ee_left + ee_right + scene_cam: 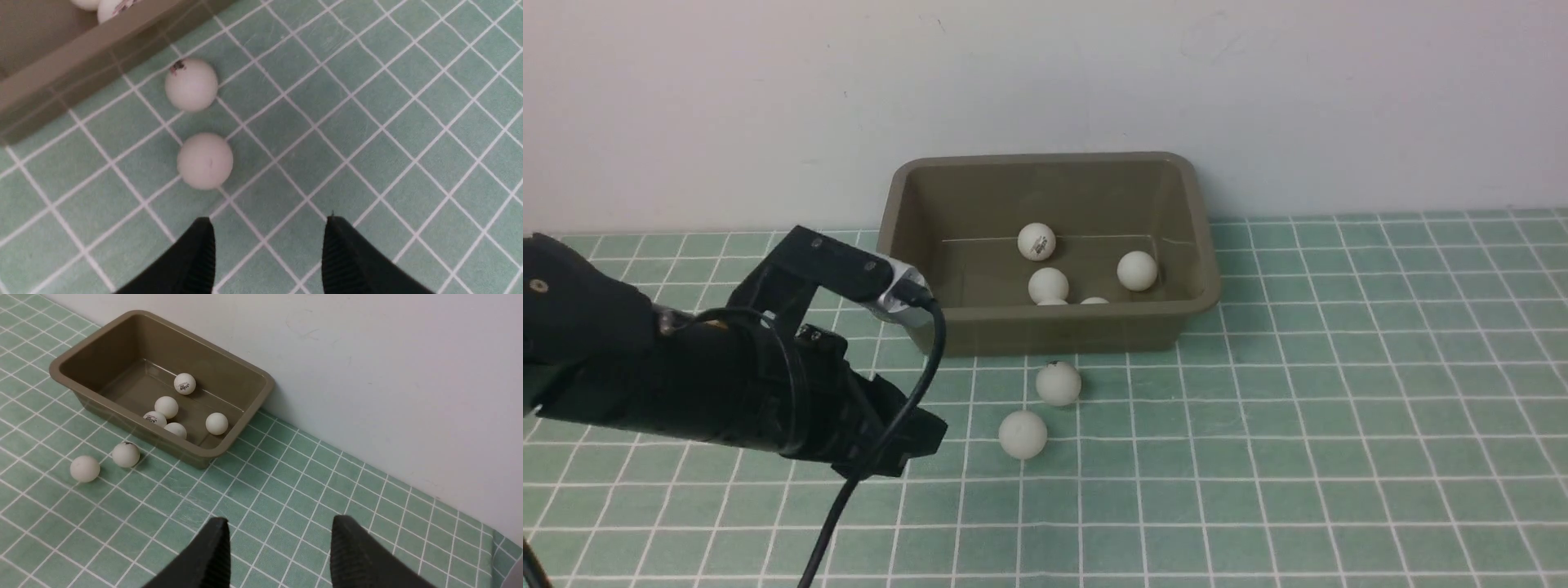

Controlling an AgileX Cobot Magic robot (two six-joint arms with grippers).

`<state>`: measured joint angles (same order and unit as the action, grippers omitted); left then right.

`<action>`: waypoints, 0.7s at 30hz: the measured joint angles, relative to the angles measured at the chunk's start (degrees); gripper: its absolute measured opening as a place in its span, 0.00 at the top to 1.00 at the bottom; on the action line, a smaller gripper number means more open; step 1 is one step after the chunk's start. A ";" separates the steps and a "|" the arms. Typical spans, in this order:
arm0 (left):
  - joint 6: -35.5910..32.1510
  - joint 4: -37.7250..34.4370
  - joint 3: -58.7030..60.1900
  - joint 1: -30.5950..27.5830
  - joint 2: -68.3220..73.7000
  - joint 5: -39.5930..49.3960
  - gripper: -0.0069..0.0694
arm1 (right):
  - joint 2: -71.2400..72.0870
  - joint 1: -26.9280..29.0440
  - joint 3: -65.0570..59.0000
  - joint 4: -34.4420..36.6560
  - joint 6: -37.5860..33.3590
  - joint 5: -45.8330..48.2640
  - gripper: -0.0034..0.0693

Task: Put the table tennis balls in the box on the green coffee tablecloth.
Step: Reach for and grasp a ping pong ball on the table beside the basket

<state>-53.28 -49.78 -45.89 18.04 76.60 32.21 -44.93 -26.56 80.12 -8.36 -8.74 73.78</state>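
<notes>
Nearest, the left gripper (267,220) hangs low over the green coffee tablecloth (1298,425). Its black jaws stand apart with only cloth between them, so it holds nothing. The right gripper (281,520) is out of the front view; its own camera shows it off to the right of the box, jaws likewise parted and empty.

Just ahead of the left gripper lies a plain white table tennis ball (1023,434) on the cloth. A little beyond it sits a second ball (1058,383) with a small dark mark on top, just beside the front wall of the box (1054,331) but not touching it.

Further back, the olive-brown box stands against the pale wall (1045,82). Five balls rest on its floor: the logo ball (1036,242) towards the back, one (1137,270) off to the right, and three clustered near the front wall.

By this count the job looks mostly done, with five balls in and two left on the cloth. The nearer loose ball seems the likely next pick for the left arm.
</notes>
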 joint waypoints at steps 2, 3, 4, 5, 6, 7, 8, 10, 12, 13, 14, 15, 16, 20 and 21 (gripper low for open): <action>-0.46 -0.54 0.00 2.66 0.42 -2.71 0.48 | 0.00 0.00 0.00 0.00 0.00 0.00 0.52; -0.52 -0.83 0.00 4.53 1.14 -4.59 0.48 | 0.00 0.00 0.00 0.00 0.00 0.00 0.52; -0.51 -0.92 0.00 5.51 1.75 -5.75 0.48 | 0.00 0.00 0.00 0.05 0.00 0.00 0.52; -0.51 -0.96 0.00 6.55 2.70 -7.30 0.48 | 0.00 0.00 0.00 0.05 0.00 0.00 0.52; -0.51 -1.07 0.00 7.70 4.08 -9.32 0.48 | 0.00 0.00 0.00 0.05 0.00 0.00 0.52; -0.51 -1.25 0.00 8.26 5.37 -10.92 0.48 | 0.00 0.00 0.00 0.05 0.00 0.00 0.52; -0.58 -1.32 0.00 8.49 6.76 -12.42 0.48 | 0.00 0.00 0.00 0.05 0.00 0.00 0.52; -1.04 -1.46 0.00 8.71 9.63 -15.04 0.48 | 0.00 0.00 0.00 0.10 0.00 0.00 0.52; -2.10 -1.69 0.00 8.76 12.96 -17.72 0.48 | 0.00 0.00 0.00 0.21 0.00 0.00 0.52; -2.48 -1.83 0.00 8.76 14.40 -18.81 0.48 | 0.00 0.00 0.00 0.21 0.00 0.00 0.52; -2.55 -1.89 0.00 8.76 14.97 -19.22 0.48 | 0.00 0.00 0.00 0.21 0.00 0.00 0.52; -2.62 -1.88 0.00 8.76 16.01 -19.84 0.48 | 0.00 0.00 0.00 0.21 0.00 0.00 0.52; -2.75 -1.88 0.00 8.76 16.73 -20.41 0.48 | 0.00 0.00 0.00 0.21 0.00 0.00 0.52; -3.40 -1.94 -0.86 8.76 19.88 -20.96 0.46 | 0.00 0.00 0.00 0.23 0.00 0.00 0.52; -3.99 -1.94 -1.52 8.76 20.62 -20.96 0.44 | 0.00 0.00 0.00 0.28 0.00 0.00 0.52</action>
<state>-57.27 -51.72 -47.41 26.79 97.22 11.25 -44.93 -26.56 80.12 -8.08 -8.74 73.78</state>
